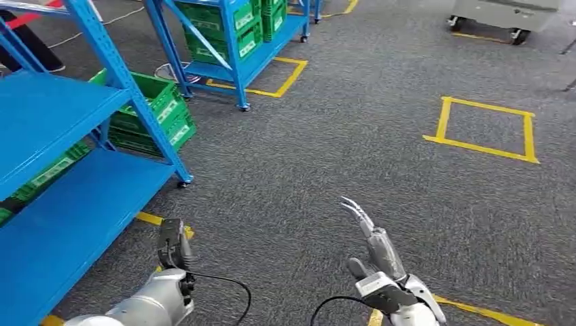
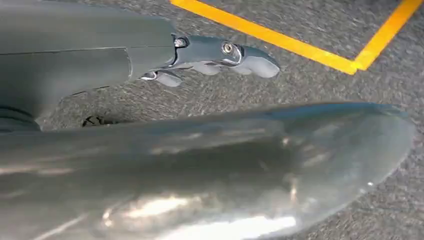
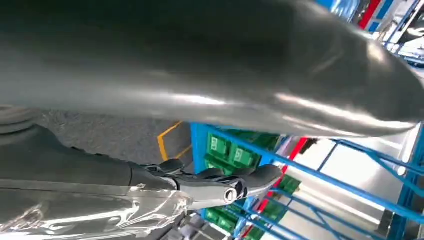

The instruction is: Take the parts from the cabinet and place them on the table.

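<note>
My right hand (image 1: 380,255) hangs empty over the grey floor (image 1: 353,136), fingers apart. My left hand (image 1: 173,244), near the blue rack (image 1: 61,115), I cannot tell.

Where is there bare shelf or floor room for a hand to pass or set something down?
The near blue rack has bare upper and lower shelves. Green crates crowd its far end. Open carpet runs from there to the yellow taped square. The left hand and right hand hold nothing.
</note>
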Action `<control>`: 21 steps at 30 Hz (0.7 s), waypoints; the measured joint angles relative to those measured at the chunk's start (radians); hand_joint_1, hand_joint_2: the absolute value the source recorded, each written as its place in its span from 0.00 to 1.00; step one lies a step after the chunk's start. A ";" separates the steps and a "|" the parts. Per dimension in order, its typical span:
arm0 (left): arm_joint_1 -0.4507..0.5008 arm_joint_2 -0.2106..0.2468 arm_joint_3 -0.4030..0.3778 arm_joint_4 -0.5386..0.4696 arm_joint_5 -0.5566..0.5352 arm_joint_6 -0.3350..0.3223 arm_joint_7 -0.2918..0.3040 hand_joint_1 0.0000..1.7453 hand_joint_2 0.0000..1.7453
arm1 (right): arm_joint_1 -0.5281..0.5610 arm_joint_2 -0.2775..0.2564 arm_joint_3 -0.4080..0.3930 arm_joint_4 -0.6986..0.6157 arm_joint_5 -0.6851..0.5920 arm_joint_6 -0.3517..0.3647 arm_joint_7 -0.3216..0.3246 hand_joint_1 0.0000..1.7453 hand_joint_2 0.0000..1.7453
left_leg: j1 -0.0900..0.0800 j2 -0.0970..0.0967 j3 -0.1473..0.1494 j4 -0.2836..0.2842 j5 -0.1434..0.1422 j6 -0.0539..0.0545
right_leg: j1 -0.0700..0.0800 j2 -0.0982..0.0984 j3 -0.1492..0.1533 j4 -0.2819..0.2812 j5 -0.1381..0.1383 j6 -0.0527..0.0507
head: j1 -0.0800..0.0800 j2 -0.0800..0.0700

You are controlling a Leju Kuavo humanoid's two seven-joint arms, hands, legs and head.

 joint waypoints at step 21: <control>-0.028 -0.020 -0.026 0.015 0.006 0.000 -0.004 0.00 0.00 | 0.014 -0.015 -0.044 -0.016 0.009 0.025 -0.008 0.00 0.00 | -0.015 0.135 -0.005 0.003 -0.010 -0.020 | 0.010 -0.127 0.103 -0.218 0.071 -0.020 | -0.008 0.000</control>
